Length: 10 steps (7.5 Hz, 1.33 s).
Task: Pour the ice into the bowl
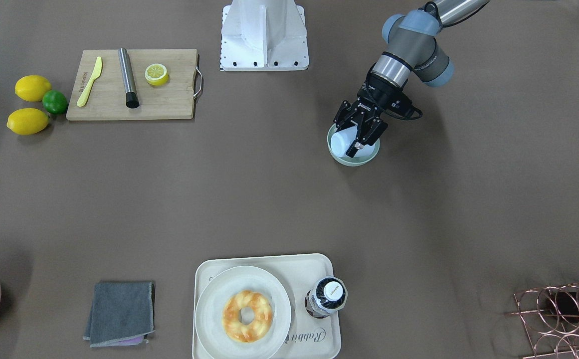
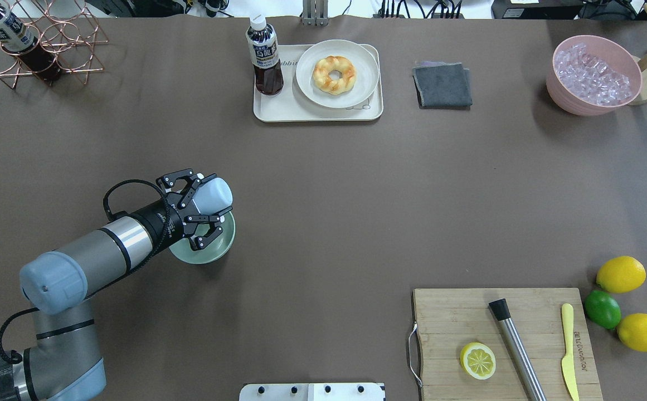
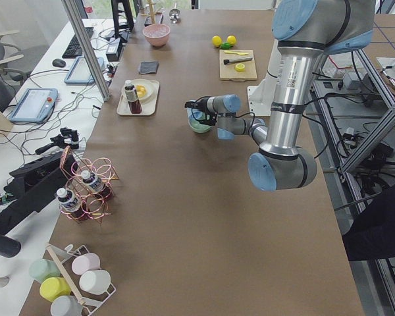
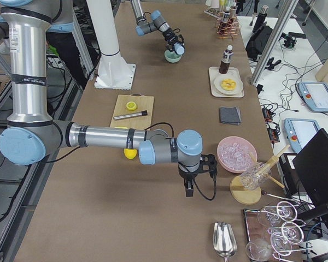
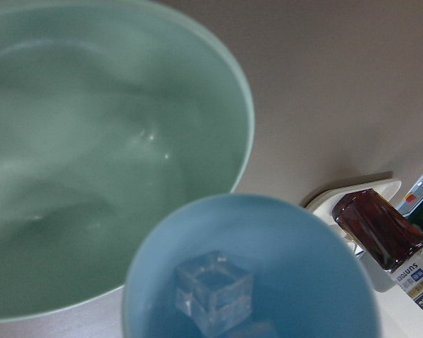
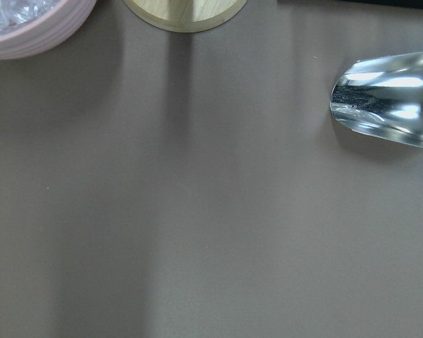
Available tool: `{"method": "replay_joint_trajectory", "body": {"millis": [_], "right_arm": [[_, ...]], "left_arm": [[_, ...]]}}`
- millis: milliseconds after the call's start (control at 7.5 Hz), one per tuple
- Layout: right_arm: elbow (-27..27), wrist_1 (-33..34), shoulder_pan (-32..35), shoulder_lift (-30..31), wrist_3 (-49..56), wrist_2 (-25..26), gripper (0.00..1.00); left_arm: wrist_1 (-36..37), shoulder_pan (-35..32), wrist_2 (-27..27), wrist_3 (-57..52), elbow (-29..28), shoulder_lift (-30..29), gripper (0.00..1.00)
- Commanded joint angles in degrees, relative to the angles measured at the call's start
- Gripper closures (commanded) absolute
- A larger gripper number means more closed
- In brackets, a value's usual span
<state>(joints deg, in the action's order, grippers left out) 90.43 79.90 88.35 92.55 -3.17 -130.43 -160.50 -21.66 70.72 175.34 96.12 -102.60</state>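
My left gripper (image 2: 205, 205) is shut on a light blue cup (image 2: 215, 192) and holds it tilted on its side over the pale mint-green bowl (image 2: 214, 252). The front view shows the cup (image 1: 341, 141) above the bowl's rim (image 1: 365, 160). In the left wrist view the cup (image 5: 282, 225) still holds clear ice cubes (image 5: 213, 290) near its mouth, and the bowl (image 5: 113, 141) below it looks empty. My right gripper (image 4: 193, 188) shows only in the exterior right view, low over the table near the pink tub; it is open.
A pink tub (image 2: 593, 78) full of ice stands at the far right. A tray (image 2: 267, 111) holds a doughnut plate and a bottle (image 2: 265, 55), with a grey cloth (image 2: 442, 83) beside it. A cutting board (image 2: 451, 312) and lemons sit near right. A metal scoop (image 6: 388, 105) lies by my right wrist.
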Motion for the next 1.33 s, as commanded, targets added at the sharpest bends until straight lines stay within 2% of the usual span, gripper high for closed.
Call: {"method": "replay_joint_trajectory", "body": {"millis": [0,400,667,933,1200], "right_arm": [[-0.3,0.0,0.0,0.1,0.3,0.0,0.01],[-0.1,0.0,0.0,0.0,-0.2,-0.1,0.01],[-0.3,-0.1,-0.2,-0.1,-0.2,-0.3,0.01],[-0.4,-0.2,-0.2,-0.2,-0.1,-0.6,0.01],[-0.3,-0.1,-0.2,-0.1,-0.1,-0.6,0.01]], "left_arm": [[-1.1,0.0,-1.1,1.4,-0.3,0.0,0.37],[-2.3,0.0,-3.0,2.7,-0.6,-0.1,0.37],[1.6,-0.1,-1.6,1.9,-0.6,-0.1,0.37],[10.3,-3.5,5.5,0.0,0.2,-0.2,0.37],[21.1,-11.2,13.5,-4.7,5.3,0.0,0.37]]}}
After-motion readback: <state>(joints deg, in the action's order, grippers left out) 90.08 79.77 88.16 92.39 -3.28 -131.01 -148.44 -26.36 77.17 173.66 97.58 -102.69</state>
